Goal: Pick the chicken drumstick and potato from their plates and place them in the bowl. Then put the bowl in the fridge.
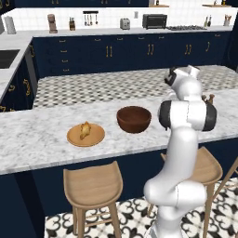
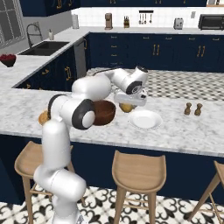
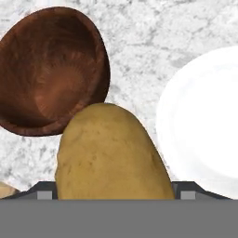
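Right now the pincer (image 2: 127, 106) is clamped on the potato (image 3: 111, 153), which hangs in the air above the marble tabletop (image 3: 186, 42), between the white plate (image 3: 204, 125) and the brown bowl (image 3: 49, 69); the finger tips themselves are hidden behind the potato, so how deep the hold is cannot be told. From the hand camera the potato sits just off the bowl's rim rather than over its hollow, and the white plate lies bare. Going by that, the carry to the bowl looks about half made. The main risk is letting go too soon: dropped from this spot, the smooth, rounded potato could strike the thick rim and roll away across the tabletop, perhaps off its edge toward the stools (image 1: 93, 186). A shallow hold could also let it slip during the sideways move. A little farther along the tabletop, the chicken drumstick (image 1: 85, 129) lies on the tan wooden plate (image 1: 86, 136), near the bowl's other side, not yet collected. Off to the other side stand two small brown shakers (image 2: 193, 109), well apart from the work. Beyond are navy cabinets (image 1: 116, 53) and a rear counter with a toaster (image 1: 124, 23).
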